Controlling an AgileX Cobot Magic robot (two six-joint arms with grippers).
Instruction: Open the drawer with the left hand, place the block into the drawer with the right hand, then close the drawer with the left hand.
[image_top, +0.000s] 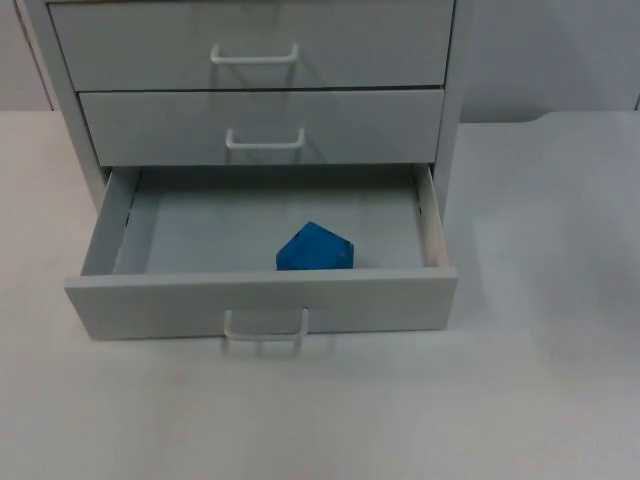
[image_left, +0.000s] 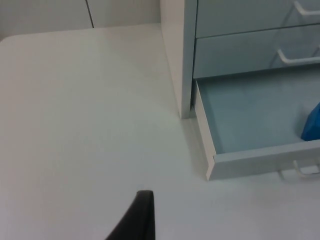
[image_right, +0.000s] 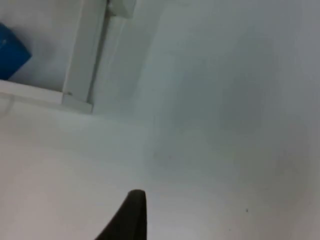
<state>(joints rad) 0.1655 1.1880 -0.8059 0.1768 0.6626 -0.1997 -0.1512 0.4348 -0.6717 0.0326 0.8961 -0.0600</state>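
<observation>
Lowest in the frame, the drawer (image_top: 262, 300) stands open, block (image_top: 314, 248) inside. Left claw (image_left: 140, 215), state unclear, should push its handle (image_top: 265, 335) squarely; right claw (image_right: 131, 212), likewise unclear, waits.

The left gripper (image_left: 142, 215) hangs above bare table top — one black fingertip in sight. The right gripper (image_right: 131, 215) likewise, over the table.

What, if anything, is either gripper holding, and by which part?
Nothing is held. The blue block lies loose in the open bottom drawer, and both wrist views look onto the table beside the cabinet.
</observation>
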